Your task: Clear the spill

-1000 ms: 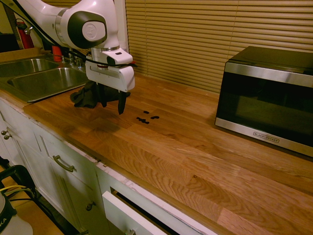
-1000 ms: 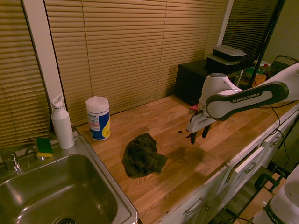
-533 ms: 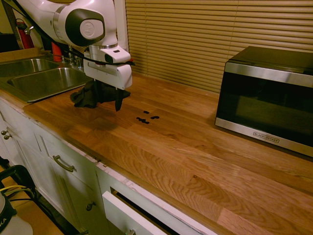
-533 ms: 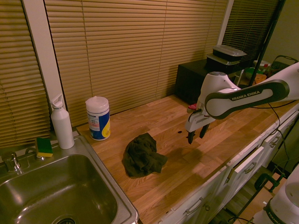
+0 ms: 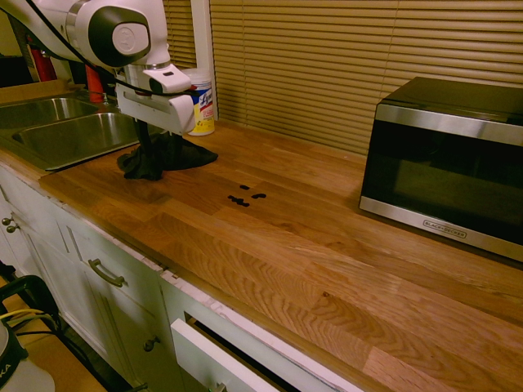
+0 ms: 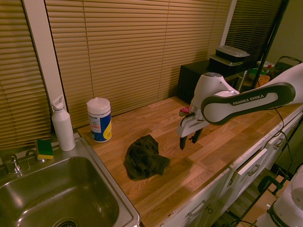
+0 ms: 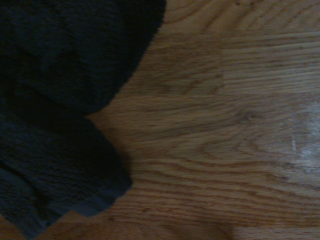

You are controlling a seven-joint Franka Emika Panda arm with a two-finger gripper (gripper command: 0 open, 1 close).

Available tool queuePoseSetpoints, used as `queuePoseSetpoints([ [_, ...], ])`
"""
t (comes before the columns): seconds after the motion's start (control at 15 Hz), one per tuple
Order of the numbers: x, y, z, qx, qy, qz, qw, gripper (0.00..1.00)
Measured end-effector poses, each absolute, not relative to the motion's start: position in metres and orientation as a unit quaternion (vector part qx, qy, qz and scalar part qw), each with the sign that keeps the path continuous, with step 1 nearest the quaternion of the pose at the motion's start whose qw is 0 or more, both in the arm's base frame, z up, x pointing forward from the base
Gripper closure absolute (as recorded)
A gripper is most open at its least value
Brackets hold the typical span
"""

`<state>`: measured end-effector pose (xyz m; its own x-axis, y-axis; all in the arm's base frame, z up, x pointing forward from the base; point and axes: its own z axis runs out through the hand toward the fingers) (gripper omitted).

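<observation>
The spill (image 5: 245, 196) is a small cluster of black blotches on the light wood counter, in the first exterior view. A crumpled dark cloth (image 5: 167, 153) lies to its sink side, also seen as the cloth (image 6: 144, 158) and filling one side of the wrist view as the cloth (image 7: 55, 115). My gripper (image 6: 188, 140) hangs open and empty just above the counter, between the spill and the cloth, close to the cloth's edge. In the first exterior view the gripper (image 5: 145, 140) overlaps the cloth. In the second exterior view the arm hides the spill.
A steel sink (image 5: 65, 135) is set into the counter beyond the cloth. A wipes canister (image 6: 99, 119), a white bottle (image 6: 62, 124) and a sponge (image 6: 45, 149) stand by the blinds. A black microwave (image 5: 445, 155) sits at the far end.
The gripper has travelled away from the spill toward the cloth and the sink, staying open. The cloth and the spill have not moved.
</observation>
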<state>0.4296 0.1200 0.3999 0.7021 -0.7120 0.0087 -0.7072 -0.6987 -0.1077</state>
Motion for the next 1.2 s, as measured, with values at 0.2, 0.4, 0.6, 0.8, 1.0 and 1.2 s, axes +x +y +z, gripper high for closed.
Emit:
queuePoseSetpoints([
  [0.2,0.436,0.154,0.396,-0.923,0.379,-0.030,0.056,0.00],
  [0.4,0.445,0.188,0.383,-0.925,0.373,-0.026,0.070,0.00],
  [0.6,0.457,0.211,0.385,-0.924,0.372,-0.026,0.083,0.00],
  [0.8,0.472,0.226,0.384,-0.920,0.380,-0.030,0.088,0.00],
  [1.0,0.487,0.241,0.374,-0.915,0.392,-0.044,0.089,0.00],
  [1.2,0.501,0.254,0.355,-0.911,0.400,-0.061,0.083,1.00],
])
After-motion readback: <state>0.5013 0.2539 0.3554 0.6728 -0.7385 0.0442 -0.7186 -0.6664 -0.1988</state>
